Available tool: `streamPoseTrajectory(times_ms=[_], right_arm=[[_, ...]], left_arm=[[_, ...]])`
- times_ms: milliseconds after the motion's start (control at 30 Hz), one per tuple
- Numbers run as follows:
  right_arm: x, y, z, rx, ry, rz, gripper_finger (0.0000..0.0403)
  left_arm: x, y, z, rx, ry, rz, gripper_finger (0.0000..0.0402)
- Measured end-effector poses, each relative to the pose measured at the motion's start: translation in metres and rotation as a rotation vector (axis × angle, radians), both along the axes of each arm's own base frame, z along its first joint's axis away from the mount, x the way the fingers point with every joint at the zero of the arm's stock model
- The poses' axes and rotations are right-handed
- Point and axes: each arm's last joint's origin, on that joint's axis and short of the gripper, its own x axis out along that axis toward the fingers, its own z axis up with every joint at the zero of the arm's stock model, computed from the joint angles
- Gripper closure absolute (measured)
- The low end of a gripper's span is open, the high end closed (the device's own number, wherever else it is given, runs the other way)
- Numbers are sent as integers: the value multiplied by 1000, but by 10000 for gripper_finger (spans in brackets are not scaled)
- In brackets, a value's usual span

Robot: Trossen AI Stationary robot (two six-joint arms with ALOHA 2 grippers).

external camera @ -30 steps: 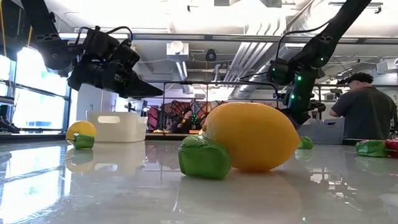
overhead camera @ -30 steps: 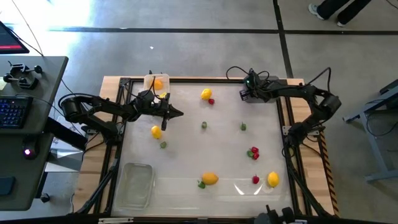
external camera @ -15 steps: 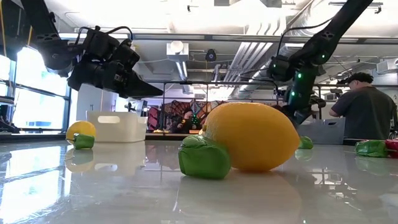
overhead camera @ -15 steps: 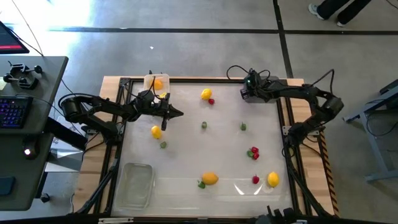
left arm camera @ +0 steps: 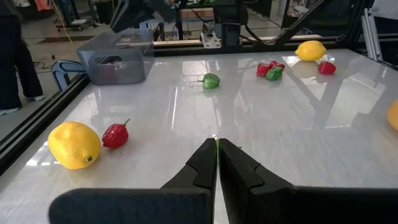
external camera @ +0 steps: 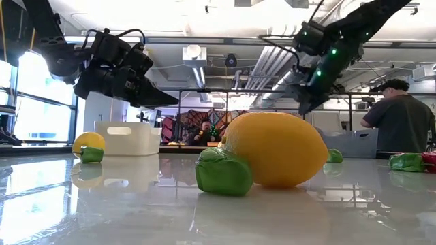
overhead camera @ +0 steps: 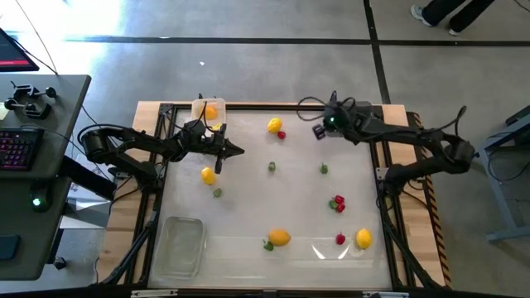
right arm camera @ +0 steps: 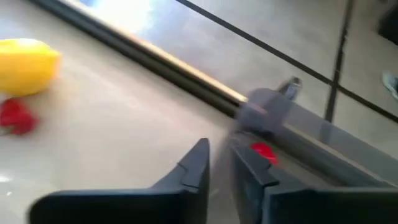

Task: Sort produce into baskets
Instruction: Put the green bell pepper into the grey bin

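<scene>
Toy produce lies scattered on the white table: a yellow piece (overhead camera: 274, 125) with a red one (overhead camera: 281, 134), two small green ones (overhead camera: 272, 167) (overhead camera: 324, 169), a yellow one (overhead camera: 208, 175), a red cluster (overhead camera: 338, 203), and an orange-yellow one (overhead camera: 280, 237). The white tray (overhead camera: 209, 112) at the far left holds yellow and orange pieces. The clear tray (overhead camera: 180, 246) sits near left. The dark grey tray (right arm camera: 292, 134) at the far right holds a red piece (right arm camera: 263, 152). My left gripper (overhead camera: 240, 151) is shut and empty above the table. My right gripper (overhead camera: 315, 132) is empty, narrowly open, beside the grey tray.
A yellow piece (overhead camera: 363, 238) and a red one (overhead camera: 340, 239) lie near the right front corner. A black frame rail (overhead camera: 385, 190) borders the table. A person (external camera: 398, 122) stands beyond the far right side. There is free room in the table's middle.
My right gripper has risen from over the grey tray, tipped, and swung a little toward the table's left, its arm stretching out. My left gripper has kept still.
</scene>
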Motion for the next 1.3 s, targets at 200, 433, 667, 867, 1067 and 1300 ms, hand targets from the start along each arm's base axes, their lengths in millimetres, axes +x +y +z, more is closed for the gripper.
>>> streamPoseTrajectory(times_ms=[200,433,667,867,1067,1300], right_arm=[[17,27,-1,-14,-35,123,392],[32,59,-6,-22,-102,268,401],[37,92,-16,29,-159,330,399],[36,126,-20,36,-160,329,399],[34,160,-21,59,-200,366,399],[28,191,-21,233,-214,433,399]], left_arm=[[0,0,0,3,0,-1,397],[0,1,0,51,3,26,397],[0,1,0,47,5,33,397],[0,1,-1,19,18,38,397],[-1,0,-5,-3,58,37,397],[-3,0,-10,-28,101,37,397]])
